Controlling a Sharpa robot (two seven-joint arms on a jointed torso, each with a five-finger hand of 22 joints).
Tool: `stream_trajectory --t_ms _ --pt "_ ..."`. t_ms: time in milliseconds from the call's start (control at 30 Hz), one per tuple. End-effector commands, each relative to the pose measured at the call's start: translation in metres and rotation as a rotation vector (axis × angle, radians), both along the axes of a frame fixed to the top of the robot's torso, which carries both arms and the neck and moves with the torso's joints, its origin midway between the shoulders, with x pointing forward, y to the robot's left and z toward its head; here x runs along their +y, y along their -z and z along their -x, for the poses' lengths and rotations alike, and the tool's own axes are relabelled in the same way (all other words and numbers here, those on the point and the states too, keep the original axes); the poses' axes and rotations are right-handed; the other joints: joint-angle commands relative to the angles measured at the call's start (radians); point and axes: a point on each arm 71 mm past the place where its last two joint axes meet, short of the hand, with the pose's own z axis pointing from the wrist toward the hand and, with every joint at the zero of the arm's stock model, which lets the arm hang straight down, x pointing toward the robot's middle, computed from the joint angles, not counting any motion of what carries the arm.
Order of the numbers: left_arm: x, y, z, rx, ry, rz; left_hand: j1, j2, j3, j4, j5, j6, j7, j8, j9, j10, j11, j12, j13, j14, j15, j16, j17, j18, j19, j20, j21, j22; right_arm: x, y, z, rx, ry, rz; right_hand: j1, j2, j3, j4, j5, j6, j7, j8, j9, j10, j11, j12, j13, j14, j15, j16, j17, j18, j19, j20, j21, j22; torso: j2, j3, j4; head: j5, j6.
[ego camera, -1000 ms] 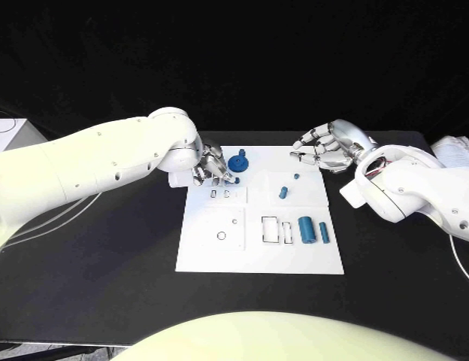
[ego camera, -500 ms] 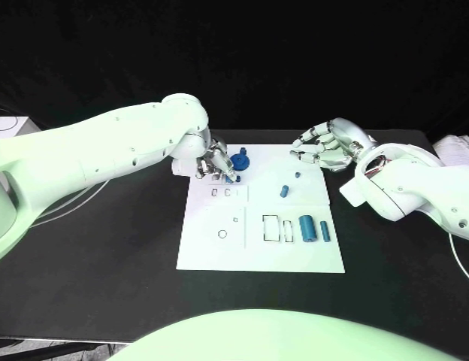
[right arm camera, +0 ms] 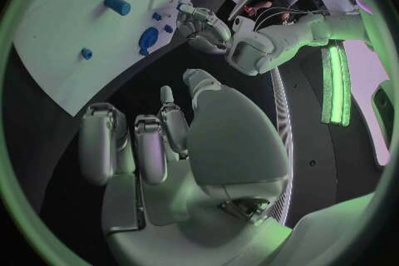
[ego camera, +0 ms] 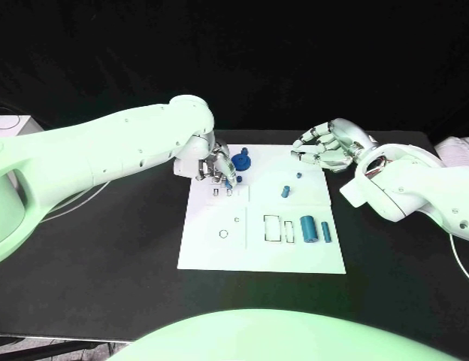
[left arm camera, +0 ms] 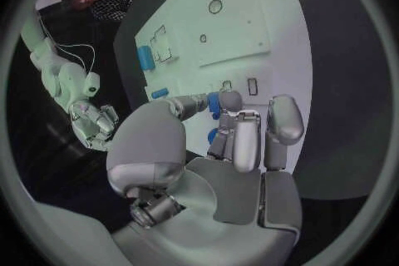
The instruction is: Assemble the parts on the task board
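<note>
Board [ego camera: 258, 252] of white plate lies mid-table, blue parts scattered across it: a large cylinder [ego camera: 307, 229] beside a slimmer one [ego camera: 325, 230] near the right edge, a small piece [ego camera: 285, 191] at centre, a round knobbed part [ego camera: 242, 159] at the far edge. The left hand [ego camera: 217, 165] pinches a small blue peg [left arm camera: 215, 105] over the board's far left corner. The right hand [ego camera: 323, 150], fingers curled and holding nothing, hovers off the far right corner above the black table [ego camera: 94, 263].
</note>
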Motion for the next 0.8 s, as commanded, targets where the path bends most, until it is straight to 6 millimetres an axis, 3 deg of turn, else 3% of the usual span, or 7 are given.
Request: stream_trajectory --t_ms 33,800 --pt "-0.003 0.001 0.001 -0.019 0.018 -0.029 -0.011 0.0 0.261 -0.268 0.01 0.008 -0.001 -0.006 0.0 0.008 -0.001 0.005 0.003 0.051 -0.007 0.004 0.113 -0.006 0.008 0.0 0.005 0.003 0.002 0.0 0.001 -0.002 -0.019 0.008 0.003 -0.01 0.006 -0.001 0.005 -0.006 -0.001 0.006 -0.001 -0.002 -0.003 0.003 0.051 0.09 -0.006 -0.003 0.202 0.019 0.028 -0.003 -0.005 0.15 0.001 -0.0001 0.0001 0.002 -0.001" --pt "-0.008 0.012 0.004 -0.054 0.045 -0.081 -0.019 0.001 0.259 -0.275 0.032 0.013 -0.003 -0.008 0.002 0.012 -0.003 0.005 0.003 0.052 -0.009 0.004 0.113 -0.005 0.006 -0.002 0.006 0.002 0.003 0.0 0.001 -0.003 -0.023 0.007 0.003 -0.01 0.006 -0.001 0.005 -0.006 -0.001 0.006 -0.001 -0.002 -0.003 0.003 0.051 0.09 -0.006 -0.003 0.202 0.019 0.028 -0.003 -0.005 0.15 0.003 -0.0001 -0.0006 -0.001 -0.003"
